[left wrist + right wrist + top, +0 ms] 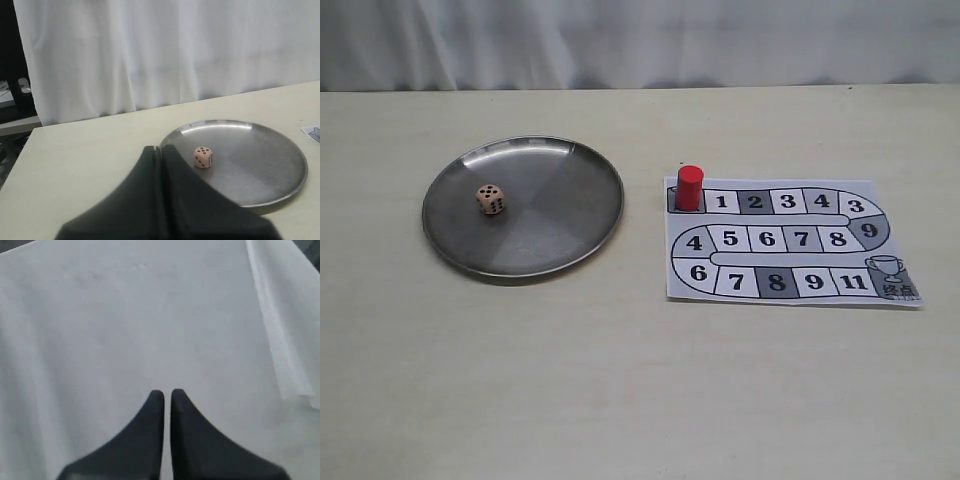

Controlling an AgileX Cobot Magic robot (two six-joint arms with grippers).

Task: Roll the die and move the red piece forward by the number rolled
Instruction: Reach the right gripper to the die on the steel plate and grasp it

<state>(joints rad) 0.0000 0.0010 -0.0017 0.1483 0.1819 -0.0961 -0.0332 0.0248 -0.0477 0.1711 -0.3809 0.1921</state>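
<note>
Beige table (620,400), die (489,198) in plate (555,215), red piece (689,187) upright on board (790,262), left fingers (149,175) together, right fingers (150,420) together

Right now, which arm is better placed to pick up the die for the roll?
Left. The left pincer points at the die in the metal plate, close ahead. The right pincer faces only white curtain, no die in sight.

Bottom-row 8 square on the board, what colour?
The bottom-row 8 square is dark grey. Clearest in the exterior view.
</note>
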